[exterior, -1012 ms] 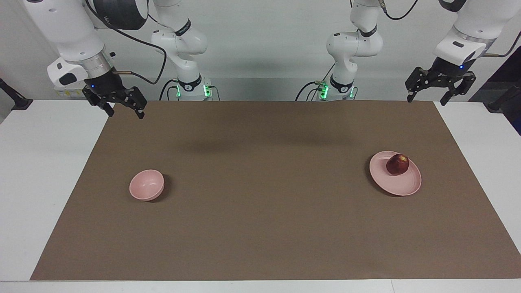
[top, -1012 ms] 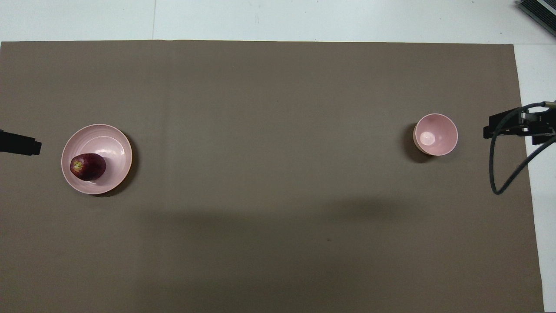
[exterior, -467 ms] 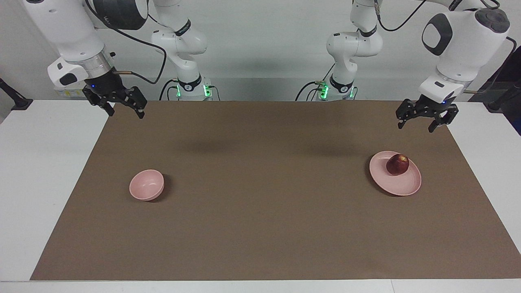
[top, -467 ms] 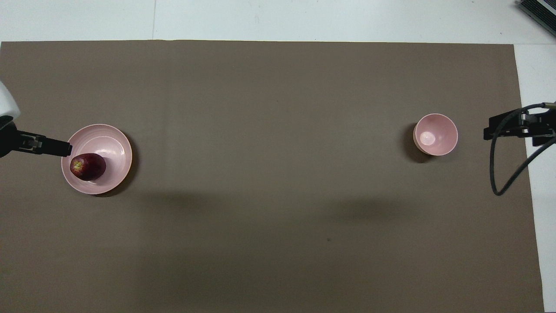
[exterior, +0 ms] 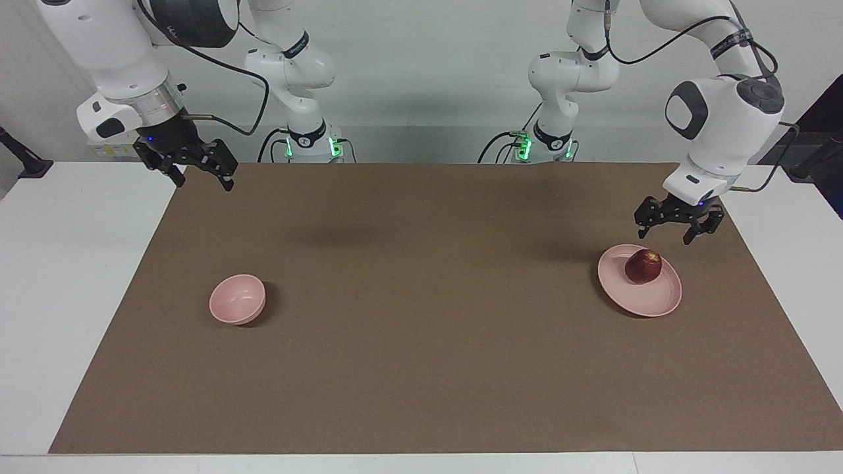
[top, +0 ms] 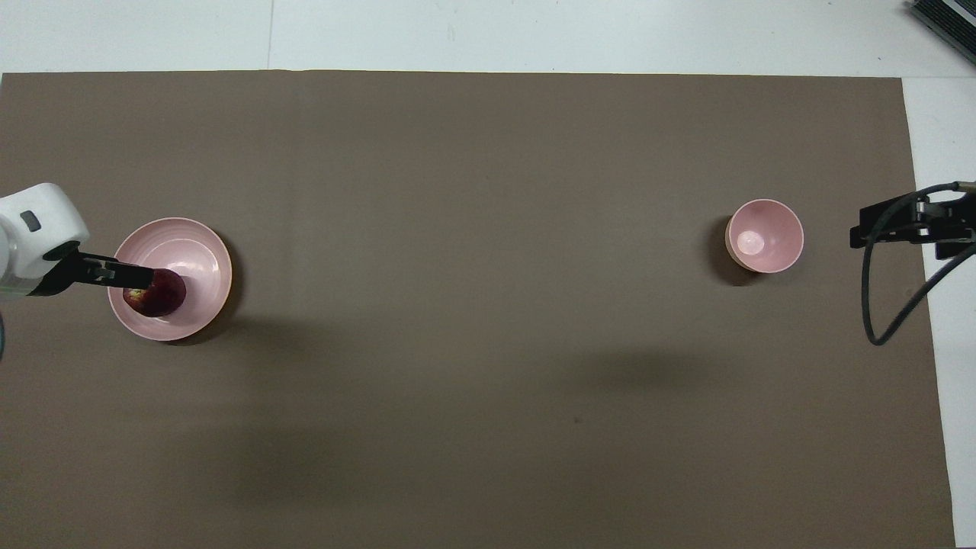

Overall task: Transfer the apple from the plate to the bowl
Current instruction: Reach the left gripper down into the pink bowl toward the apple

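The dark red apple (exterior: pixel 643 266) (top: pixel 162 297) lies on the pale pink plate (exterior: pixel 649 304) (top: pixel 194 255) toward the left arm's end of the table. My left gripper (exterior: pixel 663 236) (top: pixel 141 276) hangs open in the air over the apple and the plate's rim, a little above them and touching neither. The small pink bowl (exterior: pixel 237 299) (top: pixel 764 235) stands with nothing in it toward the right arm's end. My right gripper (exterior: pixel 203 184) (top: pixel 865 226) waits open, raised over the mat's edge at its own end, with nothing between its fingers.
A brown mat (exterior: pixel 421 342) covers most of the white table (exterior: pixel 72 276). The two arm bases (exterior: pixel 309 141) (exterior: pixel 546 141) stand at the robots' edge. A black cable (top: pixel 877 305) loops down from the right arm's wrist.
My left gripper has come down and inward from high up near the plate's outer side to just over the apple on the plate. The right arm, bowl, plate and apple have stayed put.
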`<action>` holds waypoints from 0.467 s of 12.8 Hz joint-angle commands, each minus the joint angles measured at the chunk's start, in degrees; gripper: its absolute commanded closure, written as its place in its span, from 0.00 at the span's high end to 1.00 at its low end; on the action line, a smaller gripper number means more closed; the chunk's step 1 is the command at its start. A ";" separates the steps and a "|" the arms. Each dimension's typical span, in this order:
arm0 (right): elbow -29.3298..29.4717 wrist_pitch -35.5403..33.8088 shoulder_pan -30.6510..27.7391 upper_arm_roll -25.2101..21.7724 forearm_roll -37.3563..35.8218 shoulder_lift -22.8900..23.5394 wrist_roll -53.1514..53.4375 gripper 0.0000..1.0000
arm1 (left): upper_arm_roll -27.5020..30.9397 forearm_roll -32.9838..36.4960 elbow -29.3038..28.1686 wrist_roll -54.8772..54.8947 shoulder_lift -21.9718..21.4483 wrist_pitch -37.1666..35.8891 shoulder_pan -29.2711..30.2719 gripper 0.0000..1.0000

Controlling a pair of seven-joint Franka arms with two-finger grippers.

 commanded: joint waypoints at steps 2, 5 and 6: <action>-0.47 -0.61 -0.56 0.21 1.18 -0.87 -0.94 1.00 | -0.10 -0.89 -6.35 1.12 1.97 9.84 1.47 1.00; -0.47 -0.43 -0.38 0.21 1.18 -0.87 -0.94 1.00 | -0.10 -1.67 -9.00 1.12 3.37 13.72 1.65 1.00; -0.56 -0.43 -0.38 0.21 1.18 -0.87 -0.94 1.00 | -0.10 -2.29 -9.00 1.20 4.16 14.08 2.26 1.00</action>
